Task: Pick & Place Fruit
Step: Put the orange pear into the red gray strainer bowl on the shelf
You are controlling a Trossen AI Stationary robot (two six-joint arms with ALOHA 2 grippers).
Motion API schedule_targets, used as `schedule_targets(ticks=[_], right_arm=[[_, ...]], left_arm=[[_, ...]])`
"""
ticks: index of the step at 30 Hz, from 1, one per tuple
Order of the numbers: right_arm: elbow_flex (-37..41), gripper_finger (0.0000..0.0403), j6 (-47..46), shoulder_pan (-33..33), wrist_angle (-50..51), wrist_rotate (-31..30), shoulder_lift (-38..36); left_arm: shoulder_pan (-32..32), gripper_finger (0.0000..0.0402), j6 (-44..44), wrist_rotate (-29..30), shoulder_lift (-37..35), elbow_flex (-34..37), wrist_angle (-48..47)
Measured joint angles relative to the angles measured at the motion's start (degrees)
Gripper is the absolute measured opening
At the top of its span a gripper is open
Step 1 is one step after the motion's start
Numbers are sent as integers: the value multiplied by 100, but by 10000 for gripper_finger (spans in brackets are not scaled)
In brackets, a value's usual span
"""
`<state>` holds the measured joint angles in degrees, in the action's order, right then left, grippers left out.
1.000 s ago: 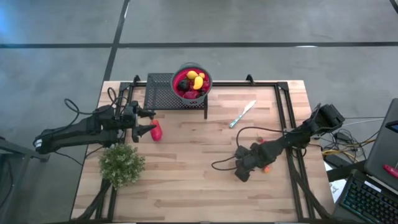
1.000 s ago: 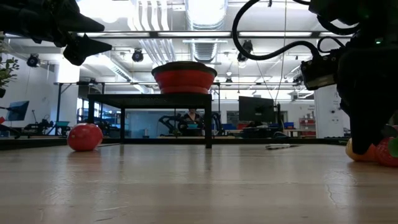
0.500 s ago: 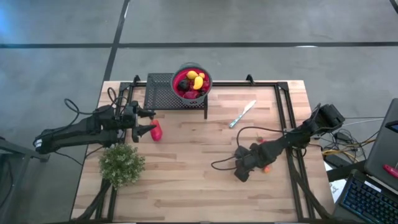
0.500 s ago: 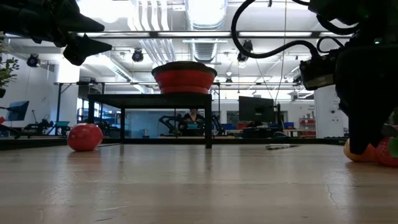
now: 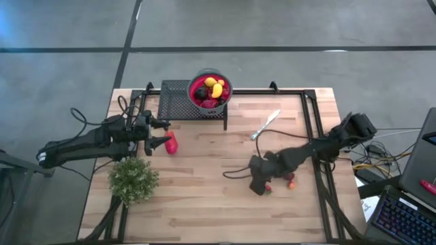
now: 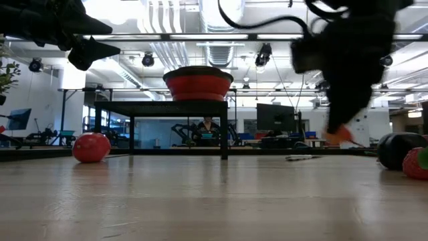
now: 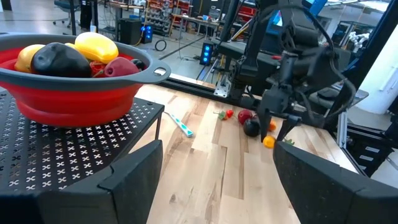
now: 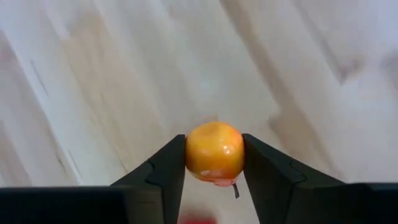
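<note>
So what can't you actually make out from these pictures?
- Held orange fruit: in the high view, hidden under the right gripper.
- Fruit in the red bowl: in the low view, the rim hides it.
- Red fruit: in the low view, cut off by the picture's edge.
- Left gripper: in the low view, only a dark silhouette.

Around the wooden table point(image 5: 204, 197) lies grey concrete floor point(image 5: 272, 27) crossed by dark seams. Beyond the table, bright ceiling lights point(image 6: 221, 13) hang over ducts, with desks and monitors point(image 6: 274, 117) behind.
</note>
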<state>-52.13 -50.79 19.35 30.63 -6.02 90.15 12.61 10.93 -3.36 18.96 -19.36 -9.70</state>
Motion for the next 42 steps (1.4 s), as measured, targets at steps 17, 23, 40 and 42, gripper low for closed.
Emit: schedule_targets(ticks=[17, 23, 40, 42], right_arm=[[-2576, 142, 2868, -1908, 55, 367, 0], [-3603, 135, 3504, -2542, 1, 329, 82], [-4719, 139, 4222, -3754, -17, 302, 946], [-4708, 149, 4284, -3797, -43, 302, 946]], left_arm=[[0, 312, -1, 0, 0, 0, 0], [2, 312, -1, 0, 0, 1, -1], [0, 312, -1, 0, -1, -1, 1], [2, 312, -1, 0, -2, -1, -1]])
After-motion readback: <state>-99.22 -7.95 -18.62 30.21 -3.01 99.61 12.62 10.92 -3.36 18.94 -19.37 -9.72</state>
